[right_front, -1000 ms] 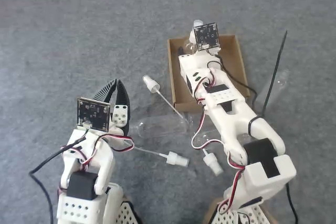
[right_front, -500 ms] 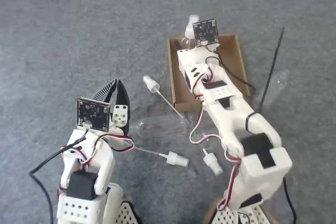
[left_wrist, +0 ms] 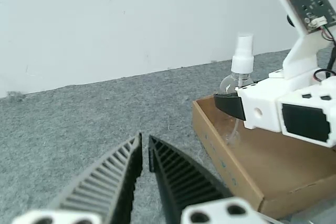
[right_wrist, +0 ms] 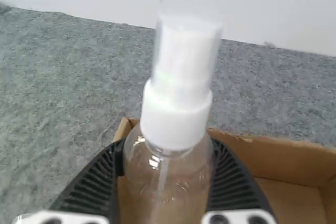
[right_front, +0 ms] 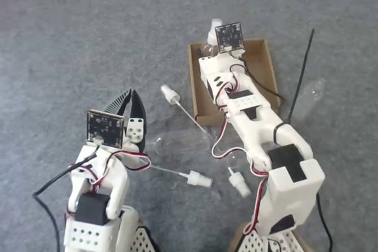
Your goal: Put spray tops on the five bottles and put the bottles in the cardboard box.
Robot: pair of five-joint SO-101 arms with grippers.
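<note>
Grey carpeted table [right_front: 71,51] is carrying everything. Cardboard box [right_front: 193,84] is sitting open-side up toward the far right. Spray top [right_front: 170,94] with its tube is lying just beside the box's left wall. Clear bottle [right_front: 180,143] is lying on its side near the box's near corner. Second spray top [right_front: 199,179] and third spray top [right_front: 239,183] are lying nearer the arm bases. Second clear bottle [right_front: 313,94] is lying right of the box.

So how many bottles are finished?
One bottle has its spray top on. The right gripper holds it upright at the cardboard box, not yet let go. Left to do: topless bottles lie on the carpet, with three loose spray tops near them.
</note>
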